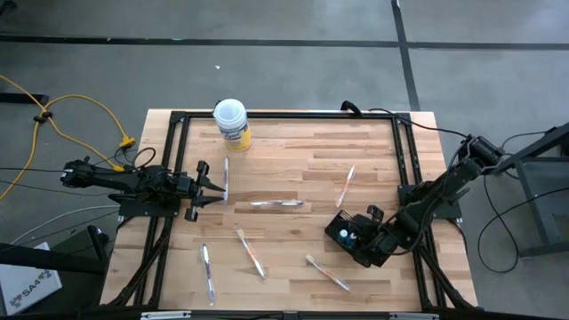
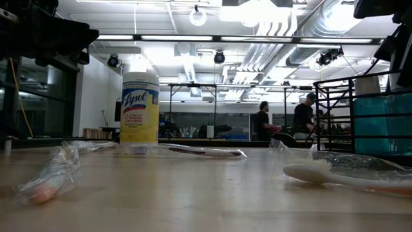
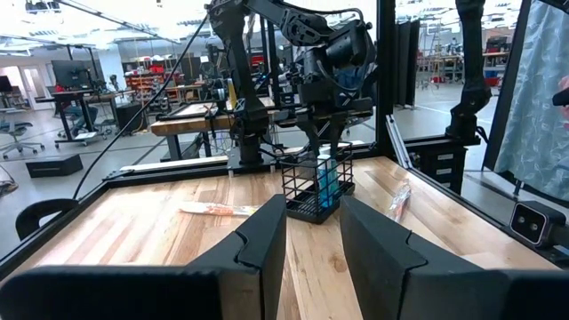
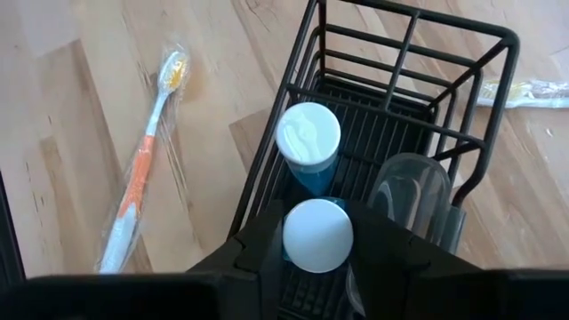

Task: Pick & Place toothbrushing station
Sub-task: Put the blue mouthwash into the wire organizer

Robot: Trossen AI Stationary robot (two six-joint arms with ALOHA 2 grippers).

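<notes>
The toothbrushing station (image 1: 345, 229) is a black wire holder standing on the table at the near right; it also shows in the left wrist view (image 3: 313, 191). Inside it stand a blue white-capped bottle (image 4: 308, 138) and a clear cup (image 4: 409, 191). My right gripper (image 4: 317, 247) reaches slanting down into the station (image 4: 391, 80), shut on a second white-capped bottle (image 4: 317, 233). My left gripper (image 1: 213, 184) waits open at the table's left, level and pointing toward the station, with nothing between its fingers (image 3: 267, 240). My right gripper has the bottle's round white cap (image 4: 317, 213) between its two fingers (image 4: 258, 253), with no gap showing on either side. The fingers come slanting down from the table's right. The bottle stands upright inside the station; the cap and fingers hide its lower end.
A white-lidded, yellow-labelled canister (image 1: 231, 122) stands at the far edge. Several wrapped toothbrushes lie scattered on the wood, one (image 4: 142, 178) just beside the station, others (image 1: 345, 187) (image 1: 327, 273) (image 1: 251, 252) around the middle. A black frame (image 1: 404, 160) borders the table.
</notes>
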